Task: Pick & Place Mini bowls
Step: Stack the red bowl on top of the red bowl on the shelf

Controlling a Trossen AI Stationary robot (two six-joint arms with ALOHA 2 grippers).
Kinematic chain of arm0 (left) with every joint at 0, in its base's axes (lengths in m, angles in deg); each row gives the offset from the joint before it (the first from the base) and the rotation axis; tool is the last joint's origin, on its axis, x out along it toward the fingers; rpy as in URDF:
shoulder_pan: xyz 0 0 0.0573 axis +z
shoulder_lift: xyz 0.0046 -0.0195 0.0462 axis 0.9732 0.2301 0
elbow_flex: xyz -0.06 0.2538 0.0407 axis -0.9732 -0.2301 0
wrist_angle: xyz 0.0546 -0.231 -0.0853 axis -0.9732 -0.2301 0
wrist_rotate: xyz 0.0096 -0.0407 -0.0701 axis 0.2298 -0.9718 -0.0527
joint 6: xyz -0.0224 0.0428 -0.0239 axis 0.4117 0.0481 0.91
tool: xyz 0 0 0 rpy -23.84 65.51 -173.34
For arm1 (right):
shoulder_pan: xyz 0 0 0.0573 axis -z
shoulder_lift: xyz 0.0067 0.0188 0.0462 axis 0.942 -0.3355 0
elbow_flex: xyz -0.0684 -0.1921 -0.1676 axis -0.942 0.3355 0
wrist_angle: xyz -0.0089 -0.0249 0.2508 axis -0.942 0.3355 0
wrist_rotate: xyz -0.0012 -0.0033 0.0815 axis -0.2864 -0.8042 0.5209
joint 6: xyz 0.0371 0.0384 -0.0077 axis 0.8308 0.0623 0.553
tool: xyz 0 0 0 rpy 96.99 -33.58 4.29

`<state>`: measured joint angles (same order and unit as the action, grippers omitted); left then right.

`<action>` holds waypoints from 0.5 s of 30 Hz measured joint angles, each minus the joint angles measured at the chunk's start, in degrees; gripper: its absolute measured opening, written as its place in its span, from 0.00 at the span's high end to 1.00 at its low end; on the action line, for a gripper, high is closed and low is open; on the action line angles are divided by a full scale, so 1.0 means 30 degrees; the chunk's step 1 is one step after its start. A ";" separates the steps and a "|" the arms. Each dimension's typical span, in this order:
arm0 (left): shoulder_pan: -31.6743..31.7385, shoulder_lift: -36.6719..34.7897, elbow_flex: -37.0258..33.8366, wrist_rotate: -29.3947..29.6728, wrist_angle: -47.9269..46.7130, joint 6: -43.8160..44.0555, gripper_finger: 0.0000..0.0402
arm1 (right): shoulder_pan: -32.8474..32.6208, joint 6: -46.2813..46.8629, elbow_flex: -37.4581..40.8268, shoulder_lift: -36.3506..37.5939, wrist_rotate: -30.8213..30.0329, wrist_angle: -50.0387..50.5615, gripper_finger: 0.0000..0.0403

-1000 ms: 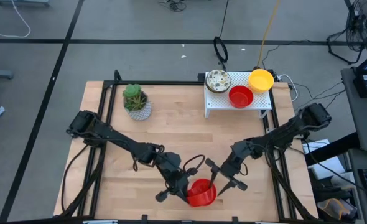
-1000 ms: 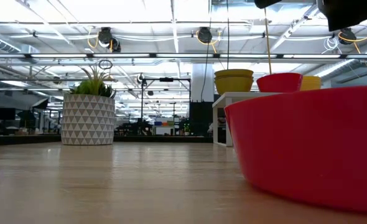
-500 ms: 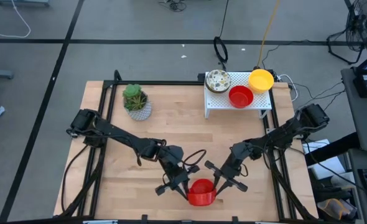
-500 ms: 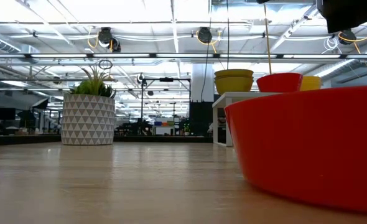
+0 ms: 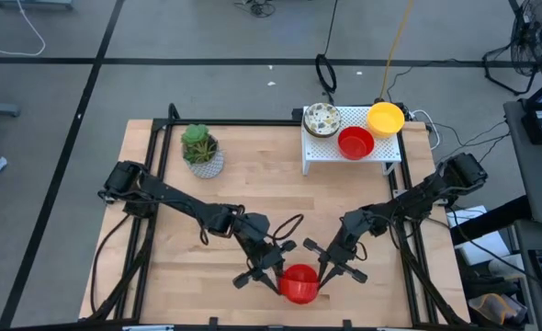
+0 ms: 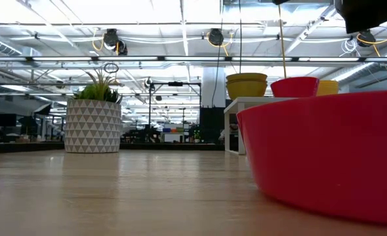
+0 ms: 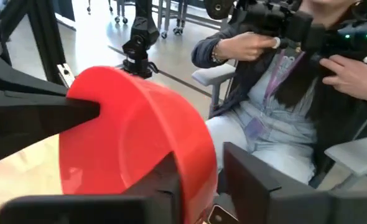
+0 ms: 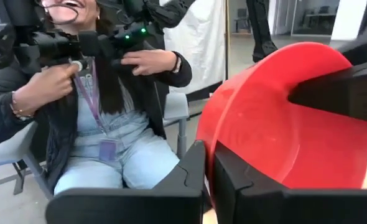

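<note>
A red mini bowl is near the table's front edge, between my two grippers. My right gripper is shut on its right rim. My left gripper is at its left rim with its fingers slightly apart, one inside the bowl and one outside. In the low view another red bowl fills the right side, its underside down at the tabletop. A speckled bowl, a third red bowl and a yellow bowl stand on a white rack at the far right. My left gripper straddles the rim on the bowl's left side, and a slim gap shows beside the outer finger. Whether the inner finger touches the wall, I cannot tell. My right gripper pinches the rim on the bowl's right side, one finger inside the bowl and one outside. It comes slanting down from the table's right.
A white patterned pot with a green plant stands at the far left of the table. A seated person holding hand controllers is just beyond the table's near edge. Bare wood lies between the bowl and the rack.
My right gripper has shut on the bowl's right rim. My left gripper has shifted a little toward the far edge.
</note>
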<state>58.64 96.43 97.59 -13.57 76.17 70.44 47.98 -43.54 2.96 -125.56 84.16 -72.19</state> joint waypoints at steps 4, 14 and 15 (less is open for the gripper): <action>-0.0018 -0.0001 0.0000 0.1045 0.0184 0.0134 0.59 | 0.0382 0.0585 0.0000 0.0829 -0.0092 0.1330 1.00; 0.0030 -0.2133 -0.0015 0.6258 -0.1221 -0.1536 0.24 | 0.1240 0.5678 -0.0051 0.4022 -0.0028 0.7240 1.00; 0.0058 -0.2465 -0.0006 0.7077 -0.1313 -0.1948 0.22 | 0.1224 0.6239 -0.0027 0.4288 -0.0012 0.7894 1.00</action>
<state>58.81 89.04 97.57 7.66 72.23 64.60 51.66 -24.83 2.88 -112.69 84.12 -48.51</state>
